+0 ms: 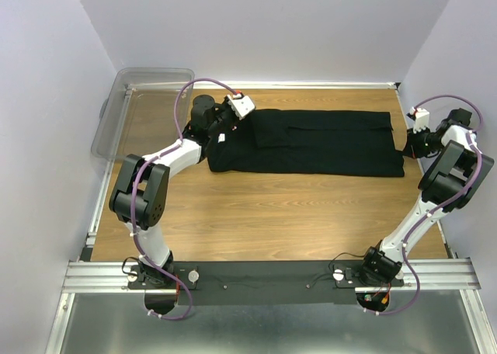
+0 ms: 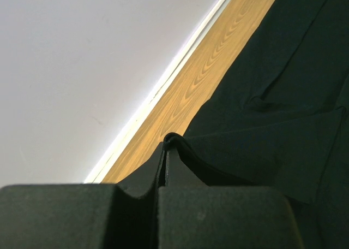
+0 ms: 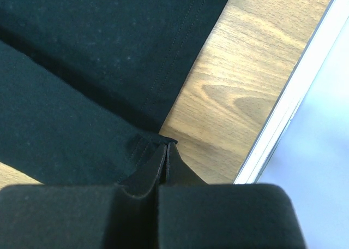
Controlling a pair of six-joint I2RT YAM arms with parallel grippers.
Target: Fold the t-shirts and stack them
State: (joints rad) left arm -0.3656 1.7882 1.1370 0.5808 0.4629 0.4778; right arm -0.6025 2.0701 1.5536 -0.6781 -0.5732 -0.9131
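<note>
Black cloth is nipped in both pincers — the left pincer (image 2: 166,146) is closed tight on a raised fold at the shirt's far-left corner, and the right pincer (image 3: 166,145) is closed with the hem corner caught at its tips on the right. Between them, the t-shirt (image 1: 326,140) lies as a long folded band, left to right across the far half of the wooden table (image 1: 272,214). Soft, light and limp, it will likely sag between two grips — edges and corners, pinched through every layer, look the best holds.
</note>
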